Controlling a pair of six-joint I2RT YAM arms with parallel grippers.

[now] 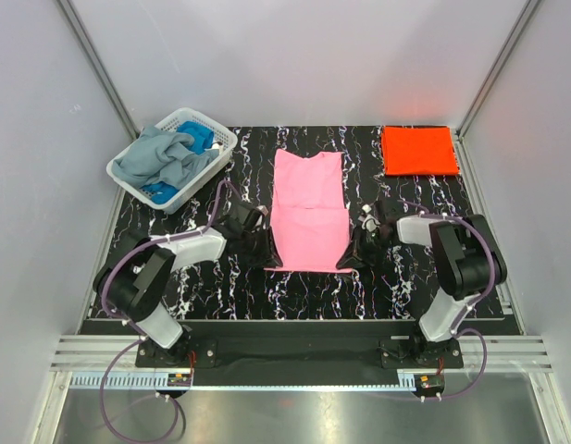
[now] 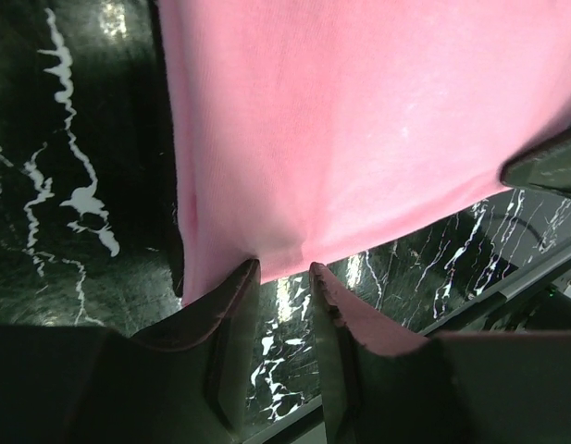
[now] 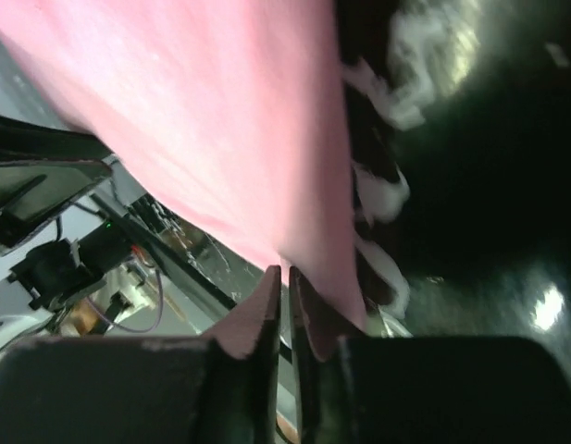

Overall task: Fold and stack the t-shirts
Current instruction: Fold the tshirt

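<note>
The pink t-shirt (image 1: 308, 208) lies flat as a long narrow panel mid-table, neck toward the back. My left gripper (image 1: 268, 263) is at its near left corner. In the left wrist view that gripper (image 2: 285, 268) is open, marble showing between its fingers and the pink hem (image 2: 359, 120) at the tips. My right gripper (image 1: 352, 263) is at the near right corner. Its fingers (image 3: 285, 271) stand a thin slit apart, the pink cloth (image 3: 202, 120) meeting the tips. A folded orange-red t-shirt (image 1: 419, 150) lies at the back right.
A white lattice basket (image 1: 188, 113) sits at the back left. It holds a crumpled grey-blue shirt (image 1: 160, 157) and a blue one (image 1: 202, 139). The black marbled table (image 1: 220, 287) ends at a metal rail near the arm bases.
</note>
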